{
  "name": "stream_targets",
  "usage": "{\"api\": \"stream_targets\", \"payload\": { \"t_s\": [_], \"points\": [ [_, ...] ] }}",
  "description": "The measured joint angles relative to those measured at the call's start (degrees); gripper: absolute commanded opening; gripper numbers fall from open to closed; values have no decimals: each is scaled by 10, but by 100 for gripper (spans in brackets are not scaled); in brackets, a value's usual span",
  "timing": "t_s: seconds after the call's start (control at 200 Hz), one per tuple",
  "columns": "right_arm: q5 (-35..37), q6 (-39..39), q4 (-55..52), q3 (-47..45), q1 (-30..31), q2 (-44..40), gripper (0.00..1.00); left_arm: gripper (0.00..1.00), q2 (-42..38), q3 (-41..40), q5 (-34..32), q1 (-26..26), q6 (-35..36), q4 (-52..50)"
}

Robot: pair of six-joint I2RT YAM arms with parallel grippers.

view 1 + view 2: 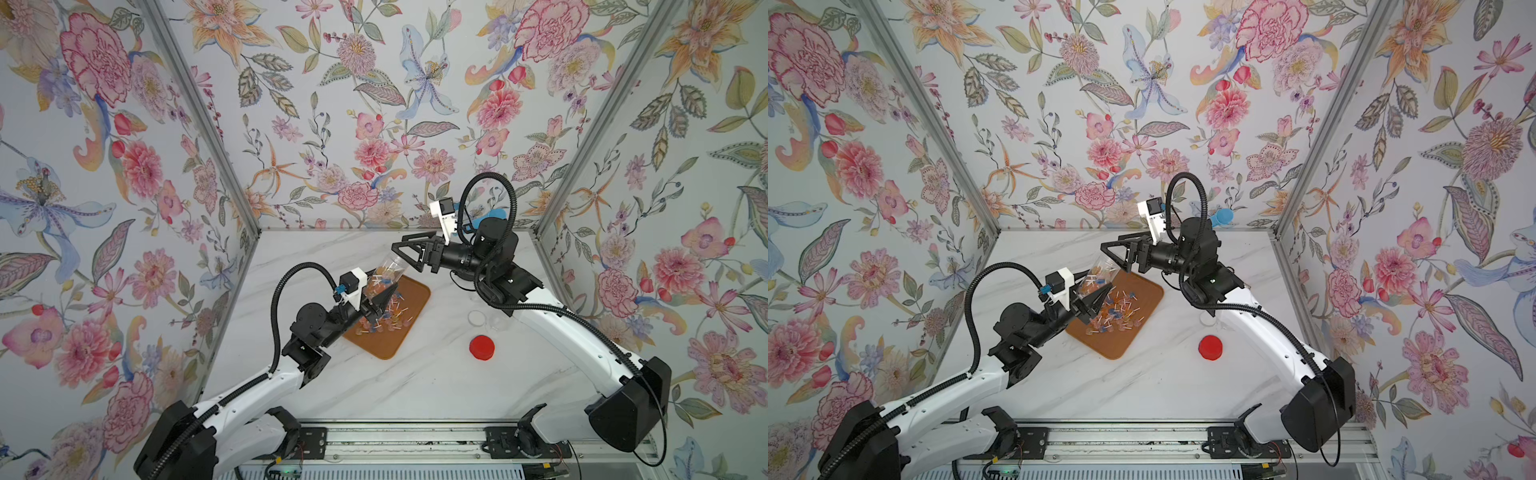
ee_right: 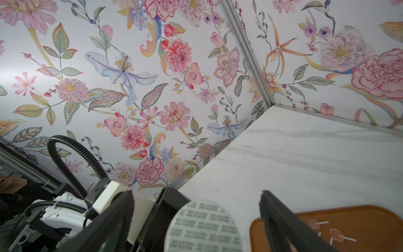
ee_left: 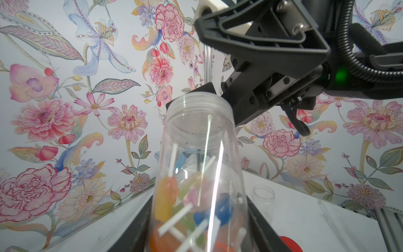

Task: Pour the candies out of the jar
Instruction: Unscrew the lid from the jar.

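The white marble worktop (image 1: 415, 382) carries an orange-brown tray (image 1: 390, 347) near its middle, turned cornerwise to the worktop's edges. Over the tray's rear-left edge the clear jar (image 1: 388, 270) hangs tilted, mouth end up and toward the rear, base down. The left gripper (image 1: 379, 300) is clamped on the jar's lower half. The right gripper (image 1: 399, 243) stands at the jar's mouth with its jaws spread wide. From above it is hard to say whether they touch the jar. The right wrist view shows the jar (image 2: 202, 227) end-on, its printed mouth seal between the two fingers with a gap on each side. A red lid (image 1: 482, 347) lies on the worktop between the tray and the right edge. Just behind it stands a small clear container (image 1: 478, 318), faint from above; the left wrist view shows the container (image 3: 263, 194) plainly, empty. The candies (image 1: 388, 322) lie scattered on the tray below the jar in both top views. The left wrist view looks into the jar, where more candies (image 3: 168, 200) crowd the lower end, orange, pink and blue, sticks crossed.
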Motion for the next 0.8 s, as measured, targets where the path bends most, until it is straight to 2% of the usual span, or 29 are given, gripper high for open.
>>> {"api": "stream_targets", "payload": {
  "t_s": [0.205, 0.636, 0.796],
  "points": [
    [49, 28, -34, 0, 9, 6, 91, 0, -1, -2, -33, -1, 46, -30],
    [112, 52, -46, 0, 37, 33, 76, 0, 2, -3, -58, -6, 83, -45],
    [120, 53, -45, 0, 45, 41, 65, 0, 4, -3, -68, -9, 90, -49]
  ]
}}
